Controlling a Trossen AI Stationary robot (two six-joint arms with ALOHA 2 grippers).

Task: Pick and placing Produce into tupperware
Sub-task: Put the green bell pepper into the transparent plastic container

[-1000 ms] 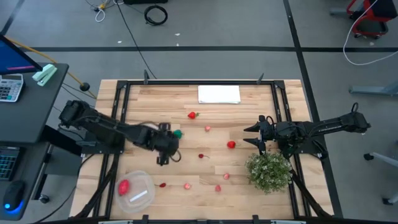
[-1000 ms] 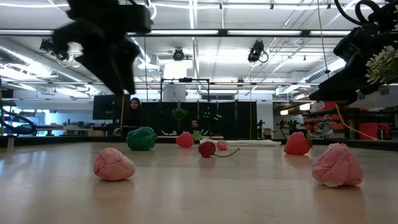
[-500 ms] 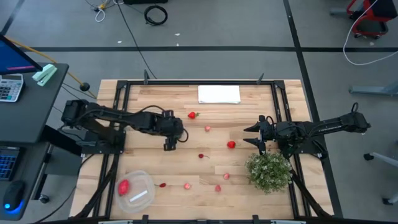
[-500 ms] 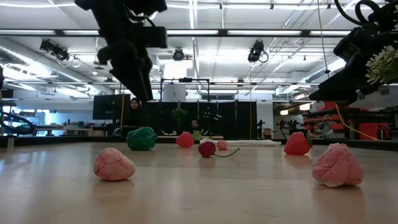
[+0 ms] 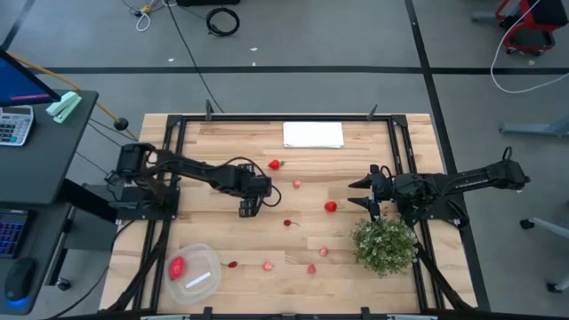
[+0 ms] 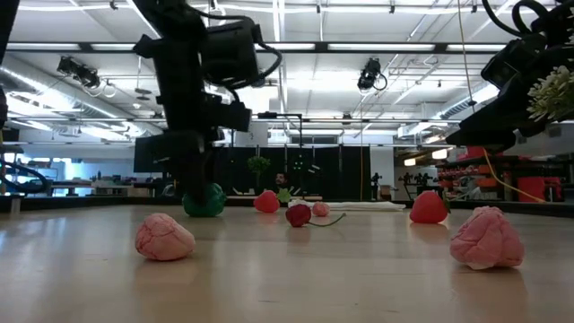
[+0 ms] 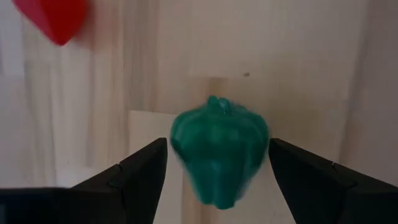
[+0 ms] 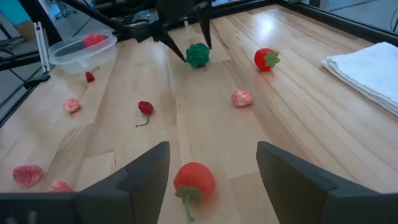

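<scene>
A green toy pepper (image 7: 219,155) rests on the wooden table (image 5: 213,231). My left gripper (image 7: 217,144) points down over it, open, with a finger on either side of it; a thin gap shows on each side. In the high view the gripper (image 5: 253,191) hides the pepper. My right gripper (image 5: 364,193) is open and empty at the right, facing a red strawberry (image 8: 194,182). The clear round tupperware (image 5: 197,271) sits at the near left with one red piece (image 5: 178,266) in it. Red and pink pieces lie loose on the table.
A bushy green plant (image 5: 384,246) stands just near of my right gripper. A white folded sheet (image 5: 313,134) lies at the far edge. A strawberry (image 5: 276,164), a cherry (image 5: 288,222) and several pink pieces (image 5: 311,268) are scattered between the arms.
My left gripper has gone toward the table's right and far edges and come down over the green pepper, its open fingers now on either side of it. The pepper has stayed where it was.
</scene>
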